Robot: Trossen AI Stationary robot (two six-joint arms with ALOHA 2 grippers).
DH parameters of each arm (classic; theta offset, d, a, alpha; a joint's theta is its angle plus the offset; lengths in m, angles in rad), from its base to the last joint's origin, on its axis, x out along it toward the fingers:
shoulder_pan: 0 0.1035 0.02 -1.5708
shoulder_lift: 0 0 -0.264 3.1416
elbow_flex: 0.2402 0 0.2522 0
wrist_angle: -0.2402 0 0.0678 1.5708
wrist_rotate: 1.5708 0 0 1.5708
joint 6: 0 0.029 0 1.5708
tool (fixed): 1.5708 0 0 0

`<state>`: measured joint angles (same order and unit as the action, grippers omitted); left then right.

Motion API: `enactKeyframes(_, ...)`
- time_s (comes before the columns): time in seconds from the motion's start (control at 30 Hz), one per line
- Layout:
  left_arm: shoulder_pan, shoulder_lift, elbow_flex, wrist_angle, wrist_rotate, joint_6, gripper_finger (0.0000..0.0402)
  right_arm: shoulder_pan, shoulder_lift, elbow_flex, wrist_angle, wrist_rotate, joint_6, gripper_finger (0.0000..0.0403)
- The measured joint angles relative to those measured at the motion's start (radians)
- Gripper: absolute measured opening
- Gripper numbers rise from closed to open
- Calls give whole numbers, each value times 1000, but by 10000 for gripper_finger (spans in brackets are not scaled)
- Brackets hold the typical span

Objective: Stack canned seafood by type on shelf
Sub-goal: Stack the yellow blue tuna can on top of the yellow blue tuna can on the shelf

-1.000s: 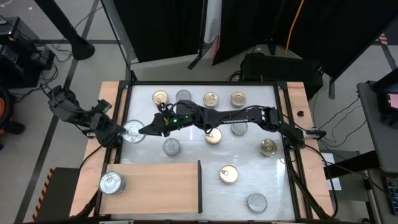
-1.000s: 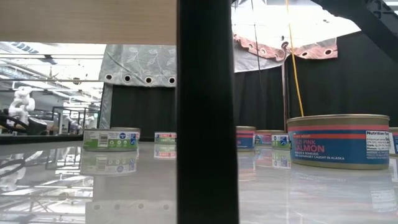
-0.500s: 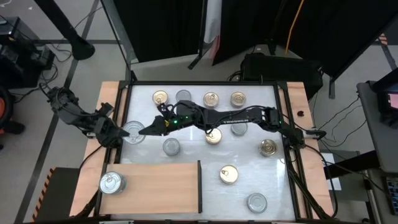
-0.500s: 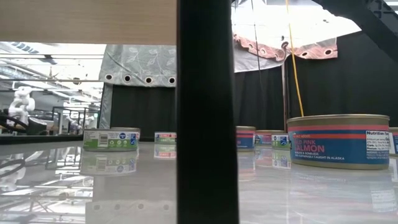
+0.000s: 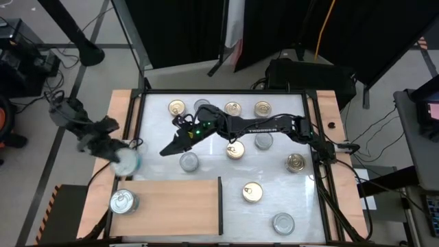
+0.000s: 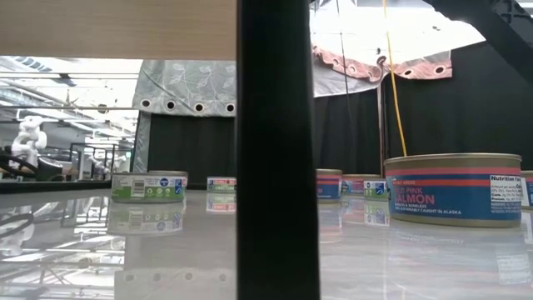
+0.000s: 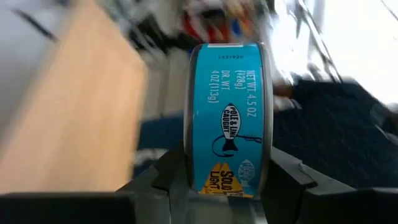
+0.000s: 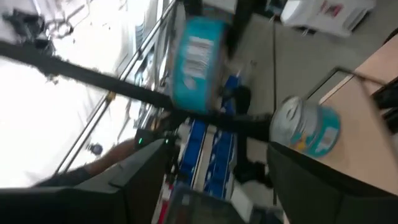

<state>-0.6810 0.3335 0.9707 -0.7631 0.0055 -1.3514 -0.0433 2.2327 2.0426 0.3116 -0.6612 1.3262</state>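
The left fingers (image 7: pixel 283 180) are clamped on a blue-labelled tin (image 7: pixel 227 118), gripping it across its flat faces so it sits level between them. From above, that left gripper (image 5: pixel 116 154) carries the tin (image 5: pixel 125 160) over the left edge of the surface (image 5: pixel 212 199), just past the far-left corner of the shelf (image 5: pixel 175 202).

The right gripper (image 5: pixel 168 147) reaches across to the left-centre of the surface, fingers (image 8: pixel 134 177) spread wide with nothing between them.

One silver-lidded tin (image 5: pixel 123 201) already sits on the shelf's left end. The rest are scattered on the white surface: gold-lidded ones (image 5: pixel 177 107) along the far row, silver ones like the tin (image 5: pixel 188 162) just right of the right gripper.
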Motion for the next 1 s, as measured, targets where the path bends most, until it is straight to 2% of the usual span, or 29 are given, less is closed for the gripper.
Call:
enactKeyframes(0.2,2,53,-2,-121,135,6,148,-27,0,-2,-2,-136,19,291)
enactKeyframes(0.47,1,219,-2,-123,425,101,148,-52,-7,-2,16,-187,24,292)
enactKeyframes(0.73,1,317,-1,-210,493,202,148,-76,-16,-2,18,-183,24,292)
enactKeyframes(1.0,1,325,-1,-247,556,240,148,-78,-28,-1,15,-195,41,293)
